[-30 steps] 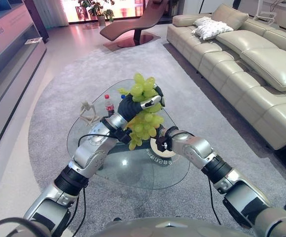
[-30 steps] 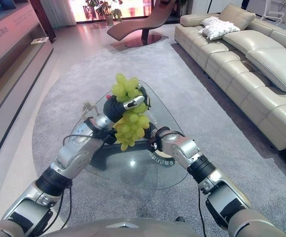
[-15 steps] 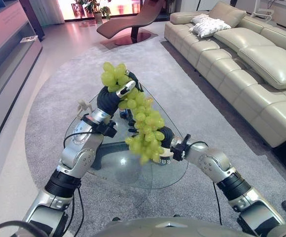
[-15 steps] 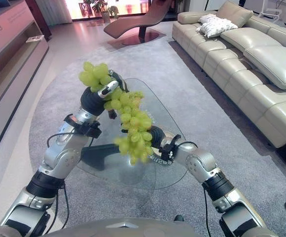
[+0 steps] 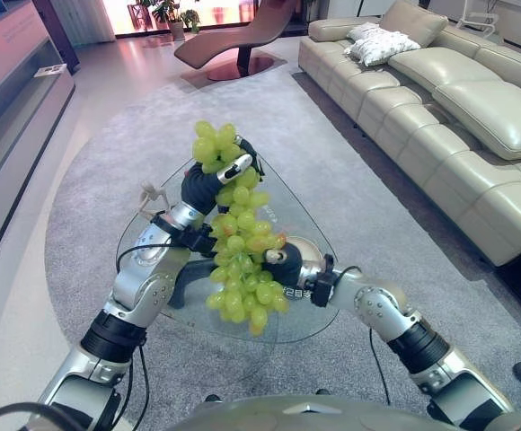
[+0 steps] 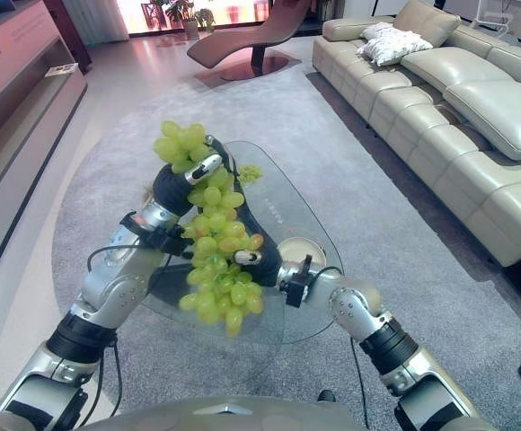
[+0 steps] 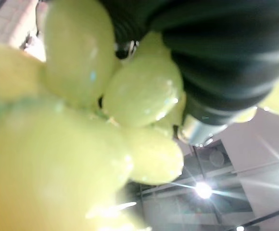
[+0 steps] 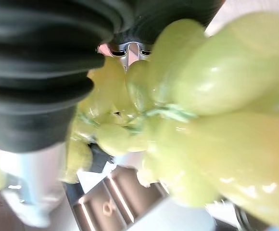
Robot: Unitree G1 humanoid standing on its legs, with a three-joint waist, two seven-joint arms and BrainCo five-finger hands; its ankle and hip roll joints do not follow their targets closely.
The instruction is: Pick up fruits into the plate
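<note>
On the left we see the small pale figurine [image 5: 155, 192] standing near the far left edge of the glass table [image 5: 319, 305]; it plays no part here and stands well clear of the arms. Next comes our left hand [image 5: 208, 183], raised high above the table with its fingers curled round the upper part of the bunch of green grapes [image 5: 238, 269]. A knot of grapes pokes out above the fist and the long rest of the bunch hangs below it. We judge it is held up like this so the dangling tail clears the glass and can be steered from the top (a limp bunch swings if carried low).

Further right, our right hand [image 6: 259, 260] is pressed against the middle of the hanging bunch, one silver finger lying across the grapes. It looks like a steadying hold from the side, but we cannot tell whether its fingers close round the fruit.

Right of both hands, the plate [image 6: 298, 250] sits on the table near its right edge. The grapes hang in the air, well above it but not in it, so lowering them there remains to be done.
</note>
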